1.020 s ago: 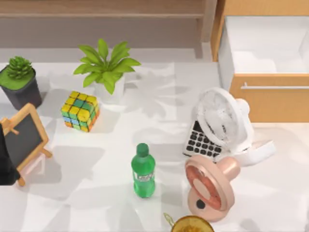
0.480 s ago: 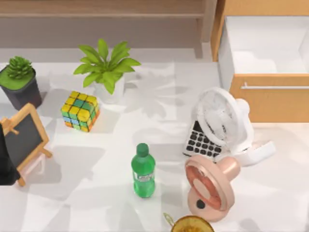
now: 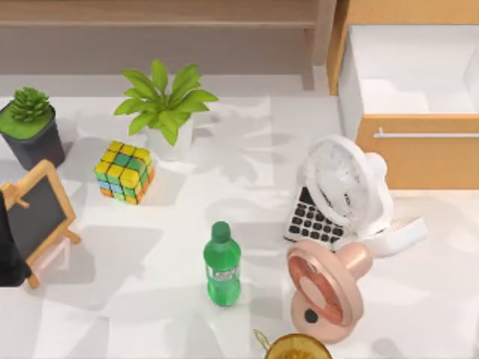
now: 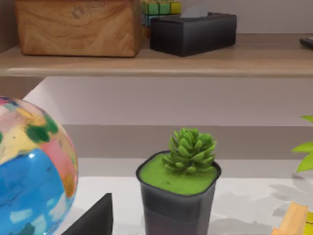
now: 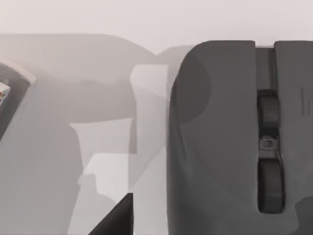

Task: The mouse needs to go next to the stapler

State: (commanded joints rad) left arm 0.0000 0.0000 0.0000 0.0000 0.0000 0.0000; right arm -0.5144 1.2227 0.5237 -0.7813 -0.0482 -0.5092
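Mouse (image 5: 230, 142) sits close under our right wrist camera, scroll wheel showing, on the table (image 5: 98, 122). Can't tell whether either hand is open or holding anything. Risk: we descend off-centre and nudge the mouse sideways; stapler location unknown, so placement may miss.

AgileX arm pair, visible parts: left arm (image 3: 9, 247), matte black casing with an angular, straight-edged outline; left gripper (image 4: 95, 220), plain black angular wedge with flat faces; right gripper (image 5: 117, 218), dark charcoal pointed wedge.
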